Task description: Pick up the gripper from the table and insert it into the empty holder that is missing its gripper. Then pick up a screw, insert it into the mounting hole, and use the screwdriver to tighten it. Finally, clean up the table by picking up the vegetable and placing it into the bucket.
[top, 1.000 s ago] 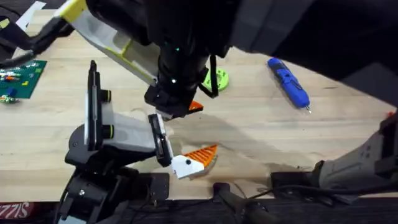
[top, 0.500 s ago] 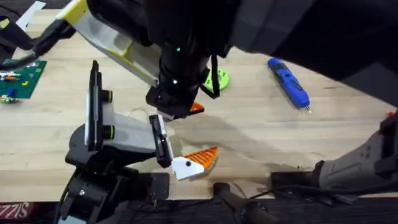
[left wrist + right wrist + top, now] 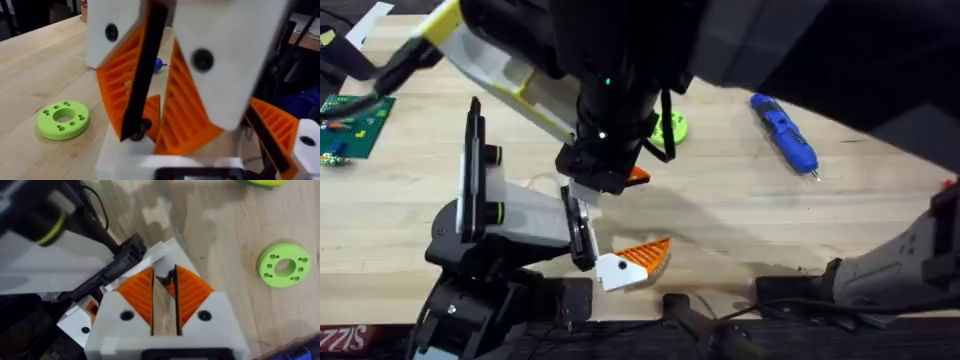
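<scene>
we worked at the holder on the white hand body.

our left gripper was wide open by the black bar. the right gripper hung by its top, jaws narrowly apart, holding nothing. the loose gripper lay on the table just beside the holder; the screwdriver lay well apart.

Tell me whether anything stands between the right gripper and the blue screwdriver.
Nothing visible blocks it. Bare table runs from the right gripper to the screwdriver. The lime ring lies flat just off that line, on the far side, and looks low enough to pass over.
</scene>
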`<act>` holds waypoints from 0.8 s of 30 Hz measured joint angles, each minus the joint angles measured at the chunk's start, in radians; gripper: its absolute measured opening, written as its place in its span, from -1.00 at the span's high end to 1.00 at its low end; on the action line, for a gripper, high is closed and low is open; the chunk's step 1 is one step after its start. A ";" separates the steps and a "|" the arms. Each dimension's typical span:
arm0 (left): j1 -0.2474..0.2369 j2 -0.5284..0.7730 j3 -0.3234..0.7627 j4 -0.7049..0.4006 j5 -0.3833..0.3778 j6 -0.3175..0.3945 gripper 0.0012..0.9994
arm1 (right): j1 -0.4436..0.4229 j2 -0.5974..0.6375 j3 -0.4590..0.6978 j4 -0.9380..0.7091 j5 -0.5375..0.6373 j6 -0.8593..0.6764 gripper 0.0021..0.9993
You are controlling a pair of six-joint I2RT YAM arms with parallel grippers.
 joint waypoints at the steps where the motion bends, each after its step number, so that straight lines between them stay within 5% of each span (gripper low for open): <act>1: 0.000 0.000 0.000 0.000 0.000 0.000 -0.98 | 0.003 0.000 0.000 -0.001 -0.001 0.002 0.47; 9: 0.002 0.000 0.000 0.002 -0.024 0.001 -0.98 | 0.002 0.000 0.004 -0.021 0.005 0.005 -0.10; 16: 0.003 0.000 0.000 0.003 -0.034 0.005 -0.98 | -0.009 0.000 0.054 -0.030 0.026 0.006 -0.96; 24: 0.003 0.000 0.000 0.003 -0.035 0.005 -0.98 | -0.033 -0.001 0.087 -0.028 0.025 0.006 -0.99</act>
